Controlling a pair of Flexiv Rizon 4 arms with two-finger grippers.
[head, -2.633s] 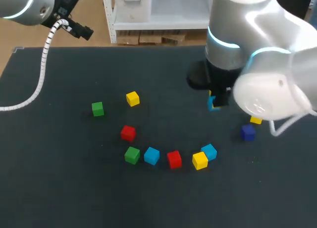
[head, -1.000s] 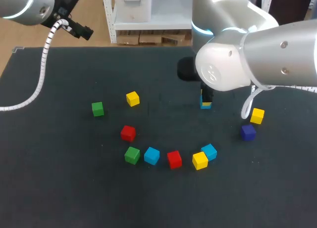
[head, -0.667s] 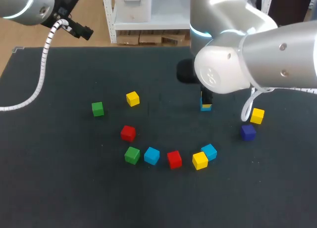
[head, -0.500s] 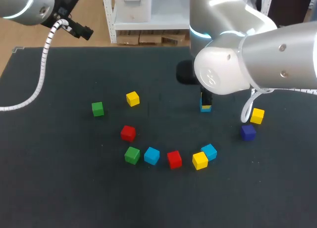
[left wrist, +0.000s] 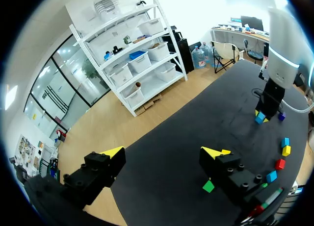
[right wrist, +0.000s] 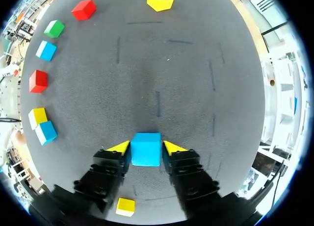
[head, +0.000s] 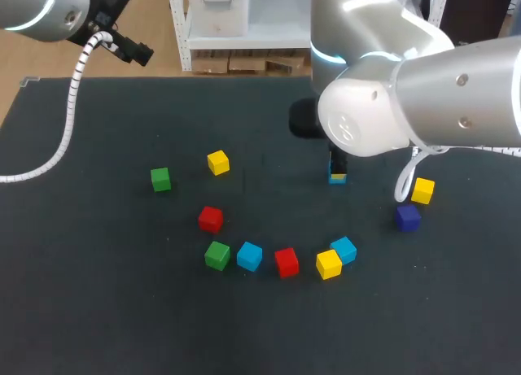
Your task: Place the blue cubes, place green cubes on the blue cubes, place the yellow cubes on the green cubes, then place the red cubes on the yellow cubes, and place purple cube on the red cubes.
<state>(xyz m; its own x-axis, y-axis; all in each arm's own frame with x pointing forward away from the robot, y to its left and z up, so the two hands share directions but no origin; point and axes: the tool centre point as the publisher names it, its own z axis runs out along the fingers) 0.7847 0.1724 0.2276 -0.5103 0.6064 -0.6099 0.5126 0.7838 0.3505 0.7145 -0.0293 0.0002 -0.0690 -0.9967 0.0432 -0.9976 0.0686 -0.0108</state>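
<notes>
My right gripper point(right wrist: 146, 148) stands upright over the table's middle right, with a blue cube point(right wrist: 145, 149) between its yellow fingertips. The cube point(head: 338, 177) rests on the dark table, and the fingers look open, a thin gap on each side. Ahead of it lie a yellow cube point(right wrist: 160, 0), a red cube point(right wrist: 84, 9), a green cube point(right wrist: 54, 28) and another blue cube point(right wrist: 46, 50). A purple cube point(head: 408, 217) and a yellow cube point(head: 422, 190) lie to its right. My left gripper point(left wrist: 164, 152) hangs open and empty high over the table's far left corner.
A curved row near the table's front holds a green cube point(head: 216, 255), blue cube point(head: 249, 256), red cube point(head: 286, 262), yellow cube point(head: 328, 263) and blue cube point(head: 343, 250). A lone green cube point(head: 160, 179) and a red cube point(head: 210, 219) sit further left.
My right arm carried the blue cube leftward and set it down on the table. Over the last second the arm barely shifted and its fingers eased off the cube. The left arm stayed still.
</notes>
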